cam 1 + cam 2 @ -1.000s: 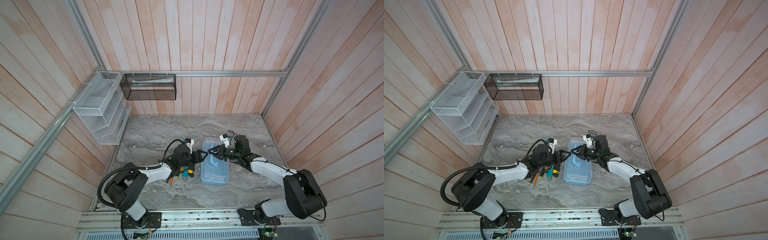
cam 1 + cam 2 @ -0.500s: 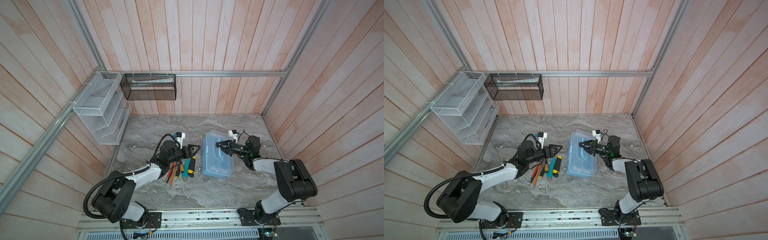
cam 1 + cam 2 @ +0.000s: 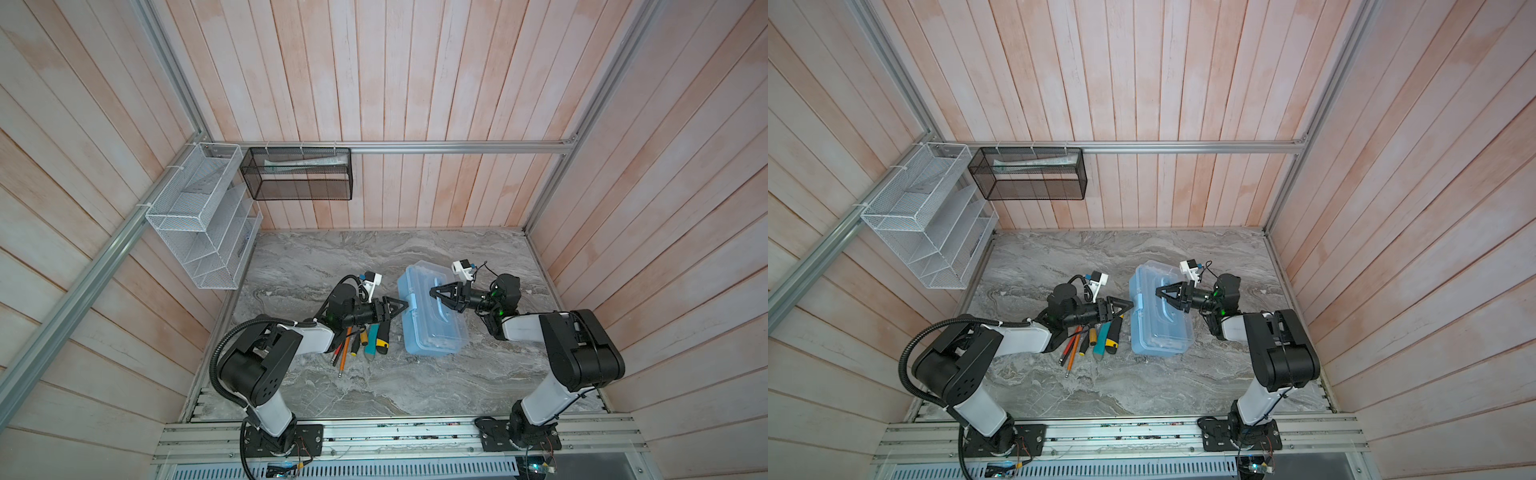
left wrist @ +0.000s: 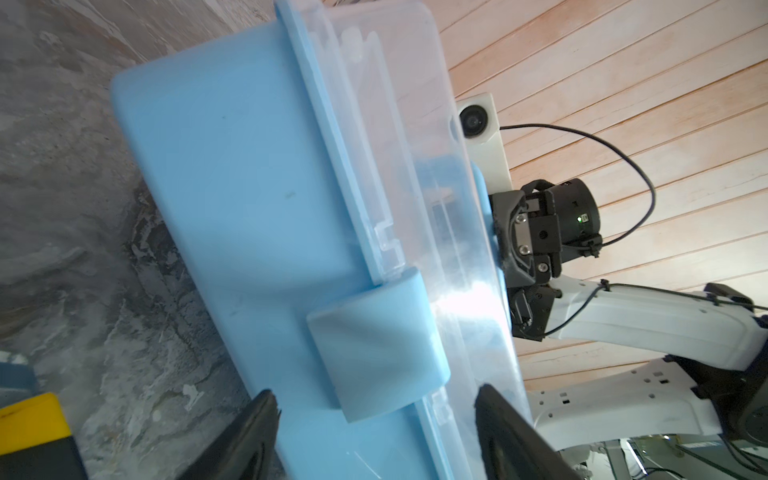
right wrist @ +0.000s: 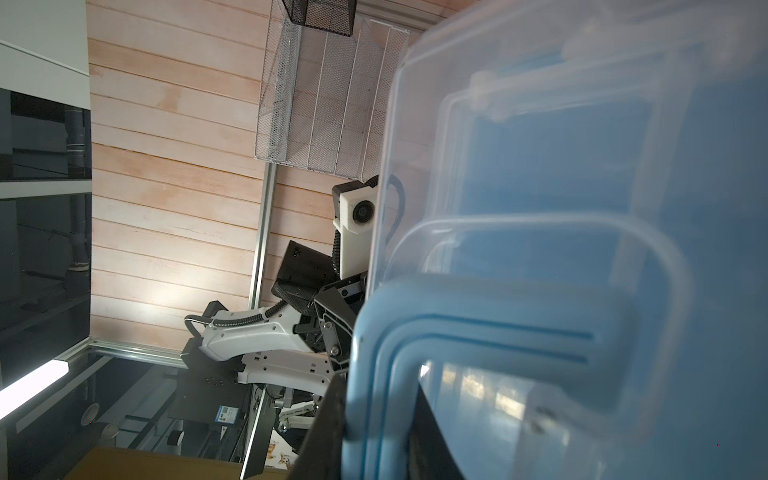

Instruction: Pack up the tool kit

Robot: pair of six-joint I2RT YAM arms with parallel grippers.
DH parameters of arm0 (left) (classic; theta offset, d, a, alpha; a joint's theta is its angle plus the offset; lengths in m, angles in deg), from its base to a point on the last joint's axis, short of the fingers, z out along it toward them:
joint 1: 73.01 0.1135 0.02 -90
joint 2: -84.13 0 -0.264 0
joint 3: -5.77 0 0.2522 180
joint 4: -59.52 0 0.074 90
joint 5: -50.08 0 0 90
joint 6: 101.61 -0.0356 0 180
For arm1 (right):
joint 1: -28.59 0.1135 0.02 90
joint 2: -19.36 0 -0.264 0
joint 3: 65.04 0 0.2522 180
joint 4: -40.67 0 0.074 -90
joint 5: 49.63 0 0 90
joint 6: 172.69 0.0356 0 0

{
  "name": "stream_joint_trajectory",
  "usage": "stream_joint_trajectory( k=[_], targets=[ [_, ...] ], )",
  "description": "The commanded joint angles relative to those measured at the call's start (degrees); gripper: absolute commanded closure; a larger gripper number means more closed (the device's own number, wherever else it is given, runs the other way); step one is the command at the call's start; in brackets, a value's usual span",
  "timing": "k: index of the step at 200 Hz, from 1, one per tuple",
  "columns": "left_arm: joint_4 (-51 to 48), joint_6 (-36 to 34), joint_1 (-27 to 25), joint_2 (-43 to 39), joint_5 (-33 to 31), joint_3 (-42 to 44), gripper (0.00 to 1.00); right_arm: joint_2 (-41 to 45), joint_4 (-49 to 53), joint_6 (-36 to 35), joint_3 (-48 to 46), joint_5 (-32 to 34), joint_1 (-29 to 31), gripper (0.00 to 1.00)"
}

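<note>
Currently the latch (image 4: 374, 345) is straddled by the open left gripper (image 4: 376, 397), the handle (image 5: 478, 328) clamped by the right gripper (image 3: 435, 293). The tool kit (image 3: 432, 336) could be tipped by pulling.

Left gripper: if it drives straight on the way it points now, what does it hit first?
Probably the light-blue latch on the tool kit's side wall: the left gripper points straight at it, jaws open either side. Whether they already touch is unclear.
</note>
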Motion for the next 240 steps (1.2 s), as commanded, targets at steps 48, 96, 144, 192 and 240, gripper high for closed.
stream_joint_trajectory(
  k=[48,96,144,192,240],
  targets=[
    [7.4,3.4,-0.1,4.1,4.4,-4.0,0.23,0.7,7.6,-15.6,-1.6,1.3,1.3,1.0],
    [12.7,7.4,-0.8,6.4,7.5,-5.2,0.23,-0.4,11.4,-18.5,-1.3,3.9,1.8,1.0],
    [26.2,18.4,-0.7,8.5,10.8,-5.3,0.24,-0.2,27.4,-29.1,1.2,13.2,2.7,1.0],
    [35.9,26.5,0.2,10.7,11.1,-5.9,0.24,-1.8,31.0,-32.2,1.6,17.2,2.9,1.0],
    [43.5,32.7,2.7,11.6,10.3,-5.8,0.24,-3.7,36.6,-36.1,2.3,21.3,2.9,1.0]
  ],
)
